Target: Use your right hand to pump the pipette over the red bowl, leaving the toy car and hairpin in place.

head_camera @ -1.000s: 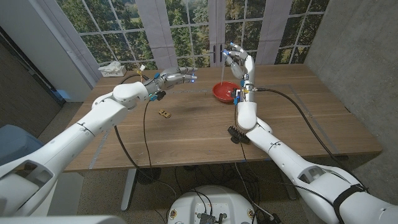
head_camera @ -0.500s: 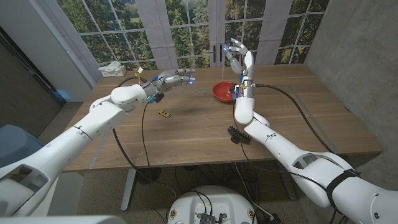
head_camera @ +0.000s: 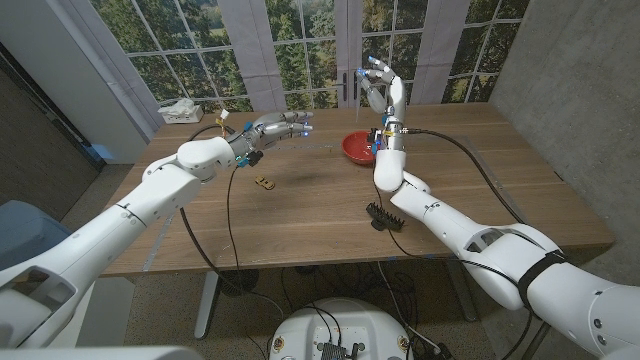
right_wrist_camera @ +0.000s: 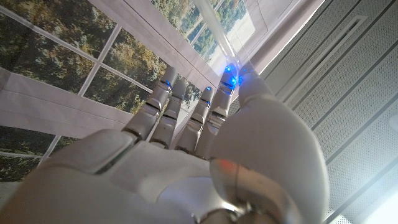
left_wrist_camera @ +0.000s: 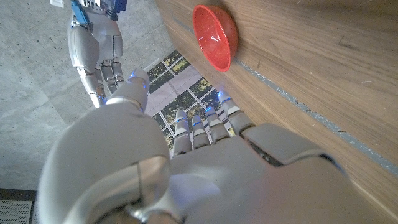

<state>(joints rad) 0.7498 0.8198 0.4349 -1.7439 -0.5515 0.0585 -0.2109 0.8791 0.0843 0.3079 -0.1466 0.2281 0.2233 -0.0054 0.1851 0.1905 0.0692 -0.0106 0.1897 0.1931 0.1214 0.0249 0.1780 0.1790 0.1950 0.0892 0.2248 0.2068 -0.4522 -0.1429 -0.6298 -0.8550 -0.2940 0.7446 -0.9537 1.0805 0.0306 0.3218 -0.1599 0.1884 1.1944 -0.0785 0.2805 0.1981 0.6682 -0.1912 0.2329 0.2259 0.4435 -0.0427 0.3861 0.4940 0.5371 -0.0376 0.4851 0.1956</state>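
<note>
The red bowl point(head_camera: 358, 149) point(left_wrist_camera: 214, 36) sits near the table's far edge. My right hand point(head_camera: 382, 86) point(left_wrist_camera: 94, 50) is raised upright above the bowl, fingers pointing up. A thin clear pipette point(head_camera: 358, 95) shows faintly, pinched between the thumb and fingers and hanging toward the bowl. The small yellow toy car point(head_camera: 263, 182) stands left of centre on the table. A black toothed hairpin point(head_camera: 383, 216) lies near the front edge beside my right forearm. Held above the table left of the bowl, my left hand point(head_camera: 284, 125) point(left_wrist_camera: 186, 162) has its fingers stretched out and empty.
A white crumpled object point(head_camera: 178, 108) lies at the table's point(head_camera: 320, 210) far left corner. Black cables point(head_camera: 470, 165) trail from my right wrist across the table's right side. Windows stand right behind the far edge, and a grey wall closes the right side.
My right hand has risen a little above the bowl and its forearm now stands more upright. The left hand has hardly moved.
</note>
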